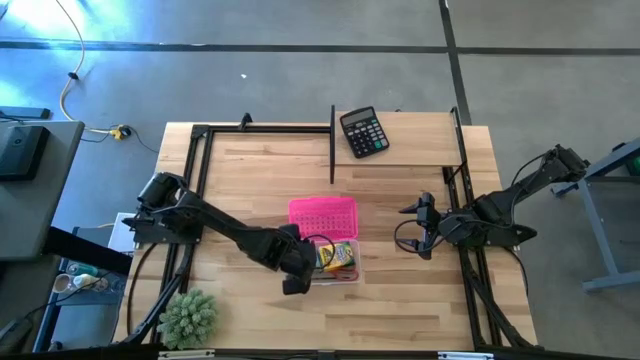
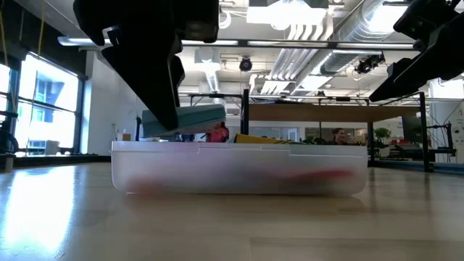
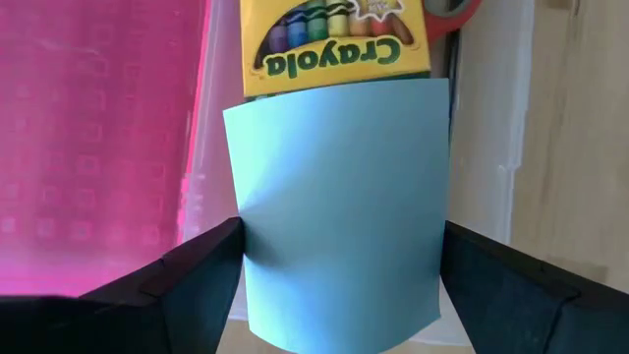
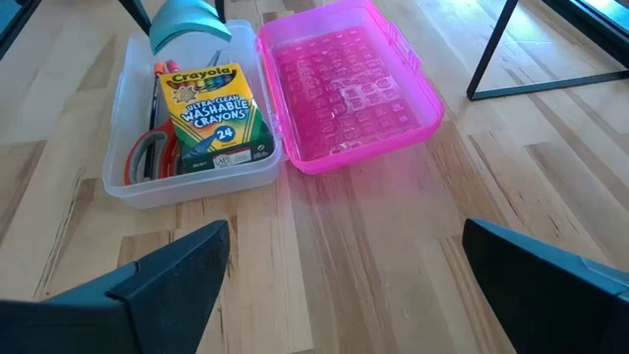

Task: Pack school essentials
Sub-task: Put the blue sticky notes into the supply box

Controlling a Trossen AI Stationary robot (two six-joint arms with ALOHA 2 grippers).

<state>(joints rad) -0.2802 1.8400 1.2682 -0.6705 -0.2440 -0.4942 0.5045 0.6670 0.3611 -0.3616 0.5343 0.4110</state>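
i see my left gripper (image 1: pixel 297 268) at the near-left end of the clear plastic case (image 1: pixel 340 262), in the middle of the table (image 1: pixel 420 300). its two fingers (image 3: pixel 187 280) are clamped on the light blue square notepad (image 3: pixel 339 211), one on each side edge. in the low view the notepad (image 2: pixel 190 117) is tilted and sits over the rim of the case (image 2: pixel 239 168), its far part held above the things inside; i cannot tell if it touches the rim.

the yellow-green crayon box (image 4: pixel 211 116) lies flat in the case, and the front edge of the notepad covers one end of it in the left wrist view. beside the crayon box, along the case wall, i see the red-handled scissors (image 4: pixel 145 157) and an orange pencil (image 4: pixel 163 69), partly hidden. the pink lid (image 1: pixel 323 214) lies open on the table, joined to the far side of the case.

my right gripper (image 1: pixel 418 225) waits near the right side of the table, well apart from the case, with its fingers (image 4: pixel 167 270) spread wide and nothing between them.

a black calculator (image 1: pixel 363 131) lies at the far edge, and a fuzzy green plant (image 1: pixel 188 317) stands at the near-left corner.
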